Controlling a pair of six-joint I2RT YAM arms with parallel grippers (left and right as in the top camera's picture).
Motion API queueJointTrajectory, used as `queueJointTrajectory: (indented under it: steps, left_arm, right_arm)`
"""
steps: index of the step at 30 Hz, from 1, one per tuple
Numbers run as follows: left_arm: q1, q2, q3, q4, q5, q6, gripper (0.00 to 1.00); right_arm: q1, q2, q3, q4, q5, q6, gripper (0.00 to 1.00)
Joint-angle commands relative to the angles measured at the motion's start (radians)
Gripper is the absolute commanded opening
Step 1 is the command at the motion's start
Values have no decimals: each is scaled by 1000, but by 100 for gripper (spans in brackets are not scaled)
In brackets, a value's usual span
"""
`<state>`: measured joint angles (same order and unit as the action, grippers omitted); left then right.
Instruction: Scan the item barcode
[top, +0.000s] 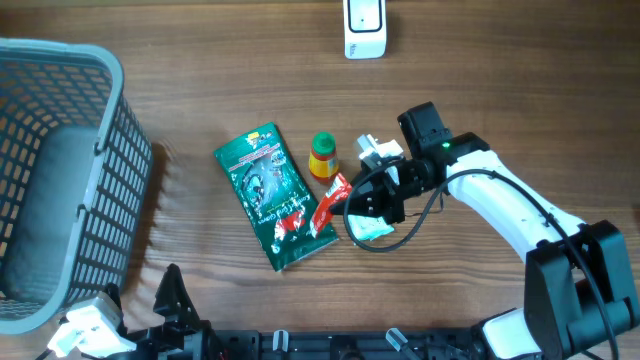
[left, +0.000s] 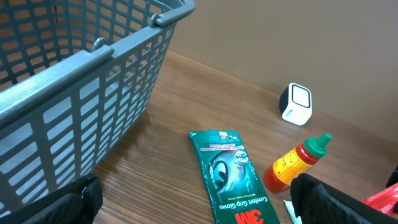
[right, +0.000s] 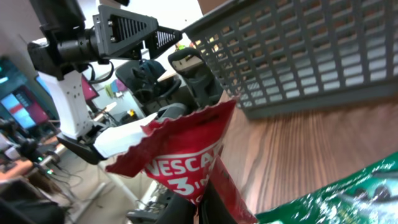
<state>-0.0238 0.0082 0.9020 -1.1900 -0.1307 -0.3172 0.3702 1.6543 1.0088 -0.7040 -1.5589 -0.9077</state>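
Pinching a red coffee sachet (top: 330, 205) by one end, the right claw (top: 350, 203) hangs over the middle of the wooden table (top: 520, 60), closed on the packet, beside a green glove packet (top: 272, 197) and near a small sauce bottle (top: 322, 156). The left claw (top: 135, 300) rests at the near edge with its jaws wide and nothing between them, next to a grey basket (top: 60, 48). The white scanner (top: 365, 28) stands well apart at the far edge. The pick-up appears done and the presentation to the scanner is not yet begun. No barcode shows on the sachet's visible face, so the next move likely calls for carrying it across to the scanner and turning the printed code toward its window without loosening the grip.
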Motion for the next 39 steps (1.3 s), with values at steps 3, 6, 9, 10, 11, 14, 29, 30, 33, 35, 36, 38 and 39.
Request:
queueJointTrajectory:
  steps: [3, 6, 9, 10, 11, 14, 29, 30, 33, 35, 36, 38, 39]
  left_arm:
    - [6, -2, -1, 0, -2, -6, 100]
    - [6, -2, -1, 0, -2, -6, 100]
    - [6, -2, -1, 0, -2, -6, 100]
    - [6, -2, -1, 0, -2, -6, 100]
    - [6, -2, -1, 0, -2, -6, 100]
    - [6, -2, -1, 0, -2, -6, 100]
    - [6, -2, -1, 0, -2, -6, 100]
    - [6, -2, -1, 0, -2, -6, 100]
    - [6, -2, -1, 0, -2, -6, 100]
    - [6, -2, -1, 0, -2, -6, 100]
    - [6, -2, -1, 0, -2, -6, 100]
    - [6, -2, -1, 0, -2, -6, 100]
    - [6, -2, -1, 0, -2, -6, 100]
  right_arm:
    - [0, -38, 13, 113, -65, -31, 5]
    - [0, -107, 13, 170, -65, -34, 5]
    - [0, -179, 13, 246, -65, -31, 5]
    - [0, -193, 13, 253, -65, -31, 4]
    - [0, -209, 13, 253, -65, -22, 5]
    - [0, -233, 13, 255, -65, 44, 5]
    - [17, -506, 13, 133, -65, 202, 5]
    - [17, -509, 13, 121, -65, 200, 5]
    - [17, -520, 13, 111, -65, 201, 5]
    - [17, -537, 13, 91, -65, 200, 5]
    - [17, -558, 13, 77, -65, 200, 4]
    - [17, -580, 13, 73, -65, 196, 5]
    - [17, -589, 13, 70, -65, 195, 5]
